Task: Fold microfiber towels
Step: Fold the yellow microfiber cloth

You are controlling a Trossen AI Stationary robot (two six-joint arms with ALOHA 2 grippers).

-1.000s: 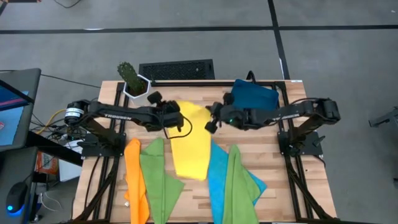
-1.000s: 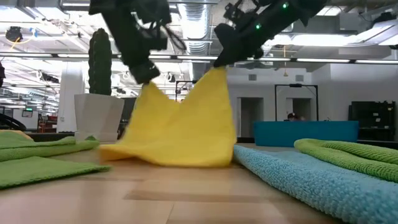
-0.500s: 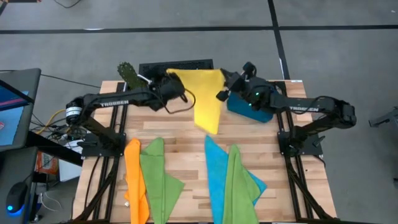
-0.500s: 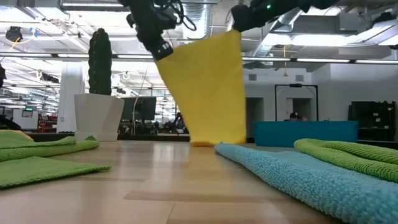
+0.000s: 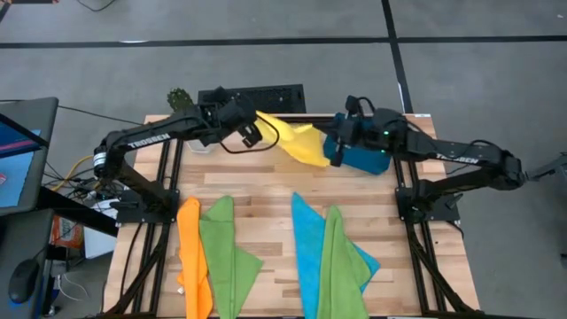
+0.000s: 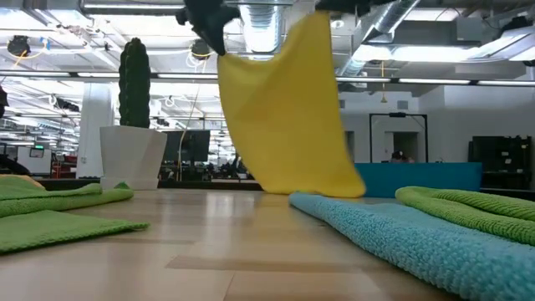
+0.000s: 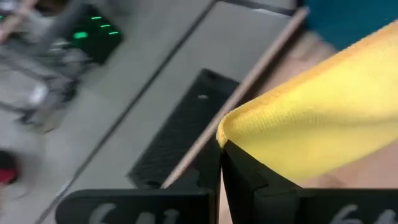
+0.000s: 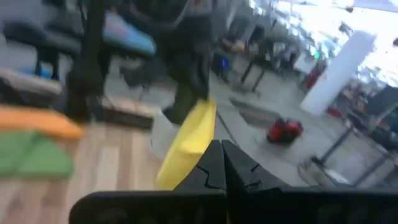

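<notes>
Left end effector (image 5: 258, 125) and right end effector (image 5: 334, 144) each pinch a yellow towel (image 5: 297, 142) corner between them, whose thin grip could slip, dropping it.

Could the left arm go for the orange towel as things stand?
Probably not yet. The left tool is shut on the yellow towel, held up at the table's far edge with the right tool. The orange towel lies uncovered at the near left.

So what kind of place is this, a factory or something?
More likely a robotics lab or open workshop. Two robot arms are bolted to a wooden table, holding up a yellow towel between them, while the low view shows exposed ceiling ducts and desks with monitors behind.
</notes>
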